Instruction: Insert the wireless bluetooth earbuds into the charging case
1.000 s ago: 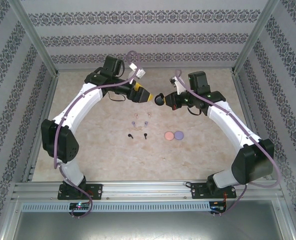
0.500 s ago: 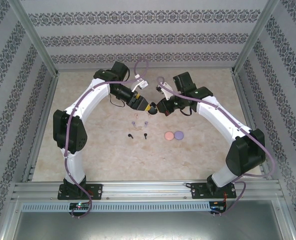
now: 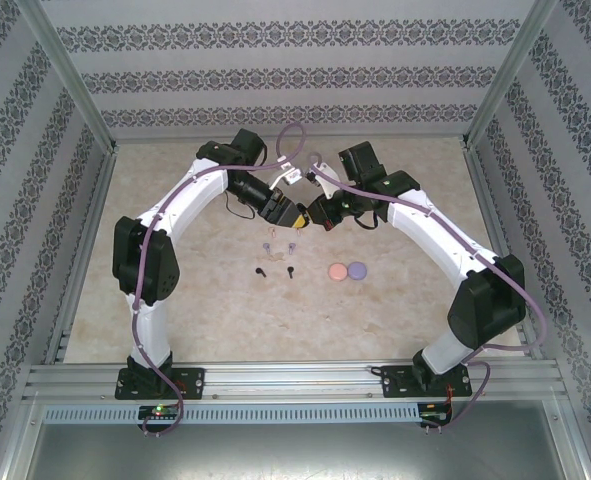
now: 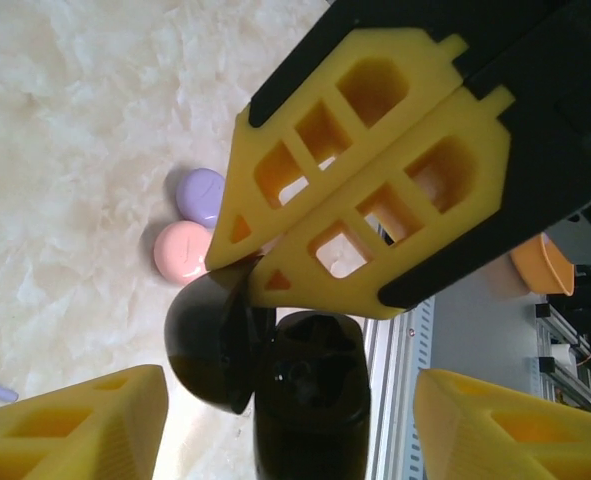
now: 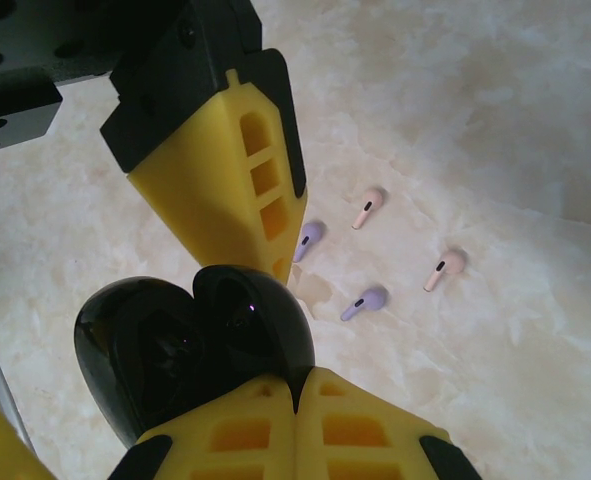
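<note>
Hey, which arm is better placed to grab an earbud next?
Probably left. The right end effector is shut on the black charging case; the left end effector is open, holding nothing, close to the case.

Lab test cell: aluminium frame (image 3: 295,378).

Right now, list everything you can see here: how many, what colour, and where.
black earbuds: two, black, nearest row on the table
purple earbuds: two, purple, middle row
pink earbuds: two, pale pink, farthest row
round discs: two, pink and purple, side by side right of the earbuds
charging case: one, black, open, held above the table
table: one, beige marbled, under everything
left gripper: one, yellow fingers, open beside the case
right gripper: one, yellow fingers, shut on the charging case
</note>
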You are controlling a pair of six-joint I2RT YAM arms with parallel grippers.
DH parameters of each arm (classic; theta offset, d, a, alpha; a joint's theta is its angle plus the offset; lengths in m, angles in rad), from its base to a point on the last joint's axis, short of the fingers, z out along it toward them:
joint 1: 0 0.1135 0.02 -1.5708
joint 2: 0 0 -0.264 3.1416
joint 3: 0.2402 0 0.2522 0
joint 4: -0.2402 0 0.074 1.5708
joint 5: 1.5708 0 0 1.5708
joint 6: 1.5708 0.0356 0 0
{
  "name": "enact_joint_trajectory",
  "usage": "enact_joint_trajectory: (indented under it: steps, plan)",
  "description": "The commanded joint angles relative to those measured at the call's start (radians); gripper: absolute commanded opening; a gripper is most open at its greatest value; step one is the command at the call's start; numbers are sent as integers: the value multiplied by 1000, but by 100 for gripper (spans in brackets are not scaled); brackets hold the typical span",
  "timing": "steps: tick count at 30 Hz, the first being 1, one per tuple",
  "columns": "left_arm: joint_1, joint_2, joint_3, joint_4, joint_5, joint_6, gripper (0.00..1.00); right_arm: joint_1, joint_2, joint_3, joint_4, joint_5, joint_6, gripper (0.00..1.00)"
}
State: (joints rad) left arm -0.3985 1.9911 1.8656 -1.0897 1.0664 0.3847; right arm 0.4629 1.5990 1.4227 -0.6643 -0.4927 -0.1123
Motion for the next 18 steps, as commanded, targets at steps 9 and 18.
enact_joint_trajectory:
  steps: [9,18]
  plan:
    - [-7,20,7,-47,56,51,44,11,13,24,6,16,-6,0]
    - [-7,23,7,-55,69,61,15,11,10,25,17,17,2,0]
